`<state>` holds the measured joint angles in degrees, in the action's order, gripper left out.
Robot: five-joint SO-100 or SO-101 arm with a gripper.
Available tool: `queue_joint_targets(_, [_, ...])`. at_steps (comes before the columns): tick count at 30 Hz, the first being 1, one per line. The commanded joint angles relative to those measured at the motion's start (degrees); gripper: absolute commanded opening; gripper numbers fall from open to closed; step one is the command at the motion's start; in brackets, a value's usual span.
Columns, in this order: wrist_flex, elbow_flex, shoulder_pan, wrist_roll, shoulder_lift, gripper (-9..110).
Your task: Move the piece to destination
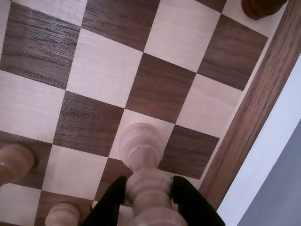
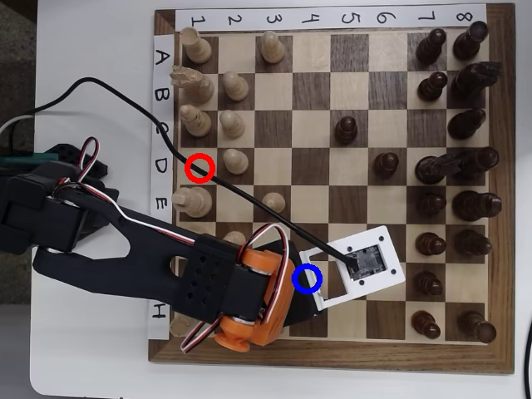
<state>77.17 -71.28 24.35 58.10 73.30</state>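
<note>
The piece, a pale turned-wood chessman with a rounded head and ringed collar, is clamped by its upper part between the two black fingers of the gripper. In the wrist view it leans over the chessboard near the walnut border, its base on a light square. It looks light, rigid and smooth-lacquered, so I judge a grip high on the piece, around the collar, safest against slipping or tipping.

In the overhead view the arm reaches from the bench's left edge across the board's lower left corner, its orange wrist and white camera mount hiding the piece, right at the destination, the blue ring. The red ring lies well apart, unoccupied.
</note>
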Motion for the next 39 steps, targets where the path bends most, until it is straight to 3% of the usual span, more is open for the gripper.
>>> queue_joint_targets(1, [-1.58, 0.0, -0.35, -0.35, 2.37, 12])
queue_joint_targets(20, [-0.7, -1.32, -0.35, -7.56, 4.48, 51])
queue_joint_targets(39, [7.65, -2.2, -3.96, -6.77, 16.17, 54])
